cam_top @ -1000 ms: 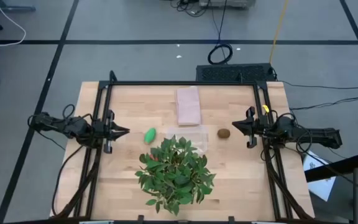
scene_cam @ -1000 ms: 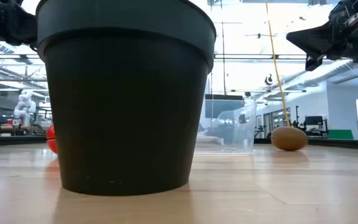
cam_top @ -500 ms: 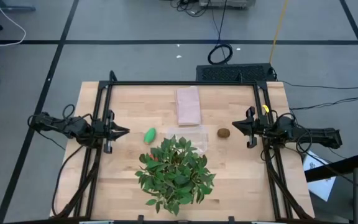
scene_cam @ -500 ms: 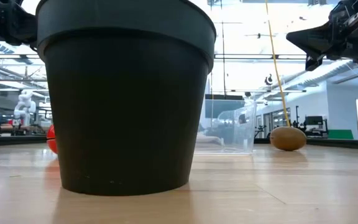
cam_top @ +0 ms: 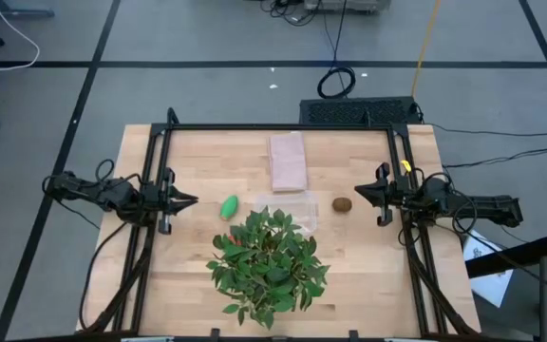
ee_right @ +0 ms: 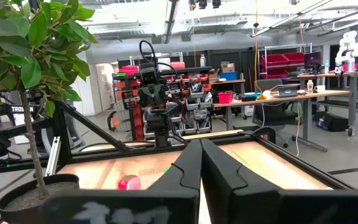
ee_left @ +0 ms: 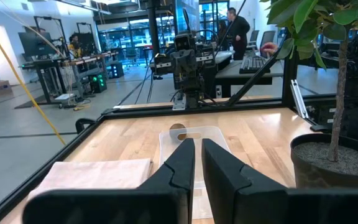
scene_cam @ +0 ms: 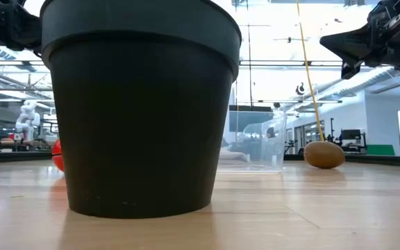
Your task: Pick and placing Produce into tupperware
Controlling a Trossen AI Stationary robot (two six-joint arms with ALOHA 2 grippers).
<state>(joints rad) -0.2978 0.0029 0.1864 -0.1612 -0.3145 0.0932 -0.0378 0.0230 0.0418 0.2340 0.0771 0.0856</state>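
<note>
Nothing packed yet: all three pieces of produce lie outside the tub

The clear tub (cam_top: 292,205) sits empty mid-table, with the green oval (cam_top: 229,206) on the wood to its left, the brown kiwi (cam_top: 342,203) just off its right side, and the red piece (scene_cam: 57,155) half hidden behind the black pot (scene_cam: 141,104) in the low view; the left gripper (cam_top: 186,200) hangs at the left edge with its jaws nearly together and empty, the right gripper (cam_top: 361,192) at the right edge, jaws together and empty, close to the kiwi; a leafy plant (cam_top: 269,261) stands just in front of the tub and may crowd a reach from that side, and a folded pinkish cloth (cam_top: 288,160) lies behind the tub
</note>
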